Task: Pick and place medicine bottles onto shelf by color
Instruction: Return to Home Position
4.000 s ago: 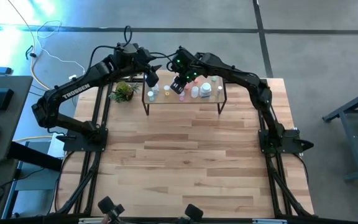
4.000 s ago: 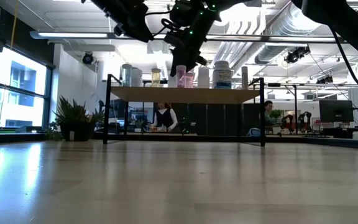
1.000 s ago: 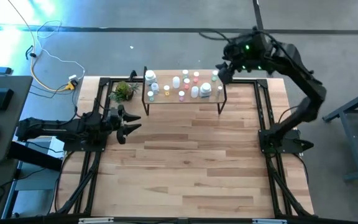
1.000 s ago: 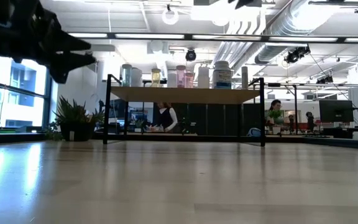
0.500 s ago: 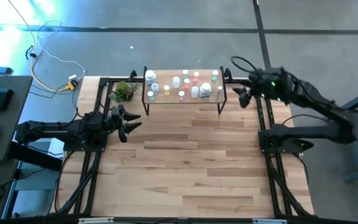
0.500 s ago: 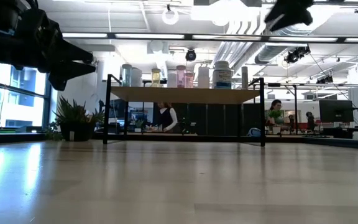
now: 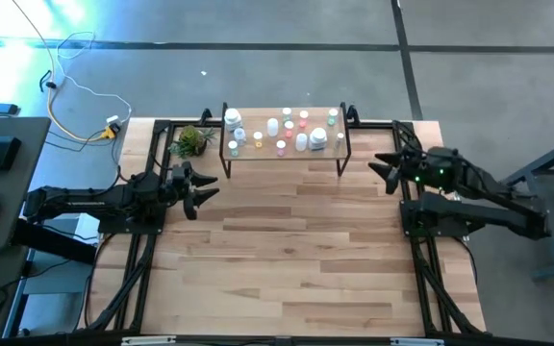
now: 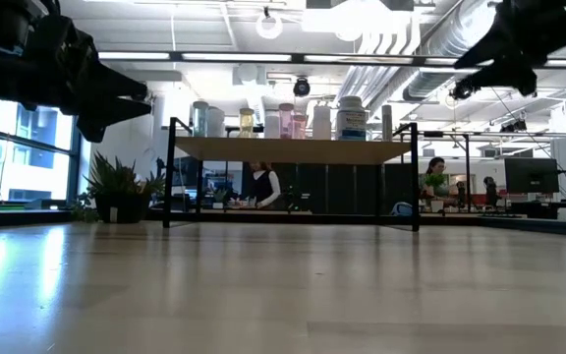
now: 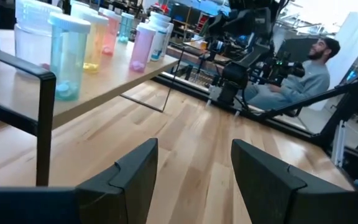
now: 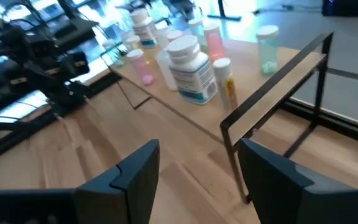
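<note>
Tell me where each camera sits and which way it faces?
High view: above the table, looking straight down; left gripper and right gripper show beside the shelf.
Low view: at table height, looking level at the shelf; both grippers show up high.
Left wrist view: on that wrist, facing the medicine bottles past its own open fingers.
Right wrist view: likewise, from the right wrist.
Shared: all four show the shelf.

— Tally on the single shelf (image 8: 293,149)?
— Roughly a dozen medicine bottles (image 7: 317,140), two of them larger and white; exact number unclear.
— And elsewhere?
— One potted plant (image 7: 192,140), two robot arms (image 7: 85,200), at least three people (image 8: 260,185) in the background.
</note>
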Controlling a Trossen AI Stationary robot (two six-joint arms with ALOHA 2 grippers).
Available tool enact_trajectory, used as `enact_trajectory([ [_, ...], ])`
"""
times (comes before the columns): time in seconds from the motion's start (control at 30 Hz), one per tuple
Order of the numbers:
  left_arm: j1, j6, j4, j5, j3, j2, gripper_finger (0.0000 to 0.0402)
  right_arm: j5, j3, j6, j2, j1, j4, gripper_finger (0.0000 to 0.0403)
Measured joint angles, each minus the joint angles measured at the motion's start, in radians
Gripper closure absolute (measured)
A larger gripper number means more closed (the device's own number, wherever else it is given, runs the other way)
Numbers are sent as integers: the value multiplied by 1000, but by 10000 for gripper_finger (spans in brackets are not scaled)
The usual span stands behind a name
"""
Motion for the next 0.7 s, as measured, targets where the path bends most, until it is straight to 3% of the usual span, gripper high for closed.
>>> enact_trajectory([
  [0.3,4,113,0,-3,0,0,206,0,-217,3,-163,45,105,194],
  [0.7,4,244,1,0,0,0,206,1,-352,21,-210,88,211,194],
])
